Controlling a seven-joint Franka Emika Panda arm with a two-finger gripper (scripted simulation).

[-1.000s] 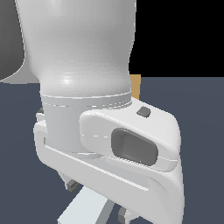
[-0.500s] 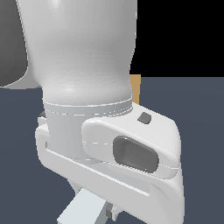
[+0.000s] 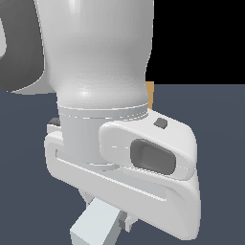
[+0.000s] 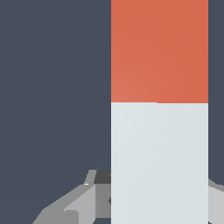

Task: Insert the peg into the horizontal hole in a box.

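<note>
The peg (image 4: 159,131) fills much of the wrist view: a square bar, pale grey-white near the hand, with a red-orange far end (image 4: 159,48). My gripper (image 4: 146,203) is shut on the pale part, with a finger (image 4: 72,205) showing on each side. In the exterior view my arm blocks most of the scene. Only the peg's pale end (image 3: 93,226) shows below the hand, between the gripper (image 3: 107,210) fingers. A thin tan sliver of the box (image 3: 150,94) shows behind the wrist; its hole is hidden.
The dark blue-grey floor (image 3: 215,115) lies all around. My arm's white wrist housing (image 3: 143,158) fills the exterior view's middle and left and hides what lies behind it.
The hand dipped a little, then came back up by about the same amount. The fingers, open around the peg at first, closed on it.
</note>
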